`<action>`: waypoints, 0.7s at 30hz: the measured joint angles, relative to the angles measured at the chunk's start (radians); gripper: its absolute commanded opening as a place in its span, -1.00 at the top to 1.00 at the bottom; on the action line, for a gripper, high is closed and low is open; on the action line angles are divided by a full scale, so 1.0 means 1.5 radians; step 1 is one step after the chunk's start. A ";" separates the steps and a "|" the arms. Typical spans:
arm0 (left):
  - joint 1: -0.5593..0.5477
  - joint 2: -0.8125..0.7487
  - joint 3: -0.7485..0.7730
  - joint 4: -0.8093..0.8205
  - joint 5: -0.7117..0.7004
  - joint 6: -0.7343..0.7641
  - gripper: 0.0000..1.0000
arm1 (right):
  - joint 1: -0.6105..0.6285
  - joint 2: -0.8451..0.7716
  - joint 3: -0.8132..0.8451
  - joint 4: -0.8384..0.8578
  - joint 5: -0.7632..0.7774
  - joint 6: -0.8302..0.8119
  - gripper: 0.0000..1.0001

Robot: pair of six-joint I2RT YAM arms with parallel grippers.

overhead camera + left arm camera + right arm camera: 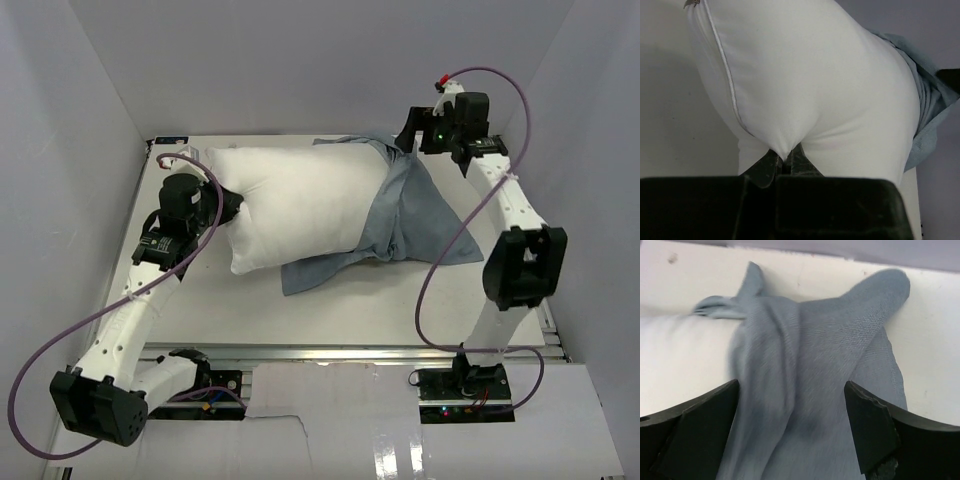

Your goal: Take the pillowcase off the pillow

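The white pillow [300, 205] is held up by its left end above the table. My left gripper [232, 208] is shut on a pinched fold at its left end. In the left wrist view the fold [785, 150] sits between the dark fingertips [765, 167], and the pillow's piped seam runs up the left. The grey-blue pillowcase [410, 215] is bunched over the pillow's right end and spills onto the table. My right gripper [410, 130] hangs open above the far right part of the cloth. In the right wrist view its fingers [870, 430] stand wide apart over the crumpled pillowcase [830, 340], with the pillow [685, 360] at left.
White table [350, 310] boxed in by grey walls on the left, back and right. A metal rail [350, 350] runs along the near edge by the arm bases. Purple cables [440, 260] loop beside each arm.
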 measured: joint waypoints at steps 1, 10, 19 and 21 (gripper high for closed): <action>0.006 0.011 0.000 0.006 -0.001 -0.003 1.00 | 0.001 -0.042 -0.021 0.000 0.003 -0.002 -0.80; 0.020 0.032 -0.002 0.032 -0.001 -0.020 1.00 | 0.023 -0.394 -0.324 0.066 0.007 -0.001 -0.80; 0.023 0.056 0.003 0.047 0.027 -0.025 1.00 | 0.217 -0.506 -0.624 0.077 0.048 0.008 -0.82; 0.023 0.060 0.003 0.050 0.035 -0.027 1.00 | 0.234 -0.507 -0.643 0.077 0.071 0.015 -0.83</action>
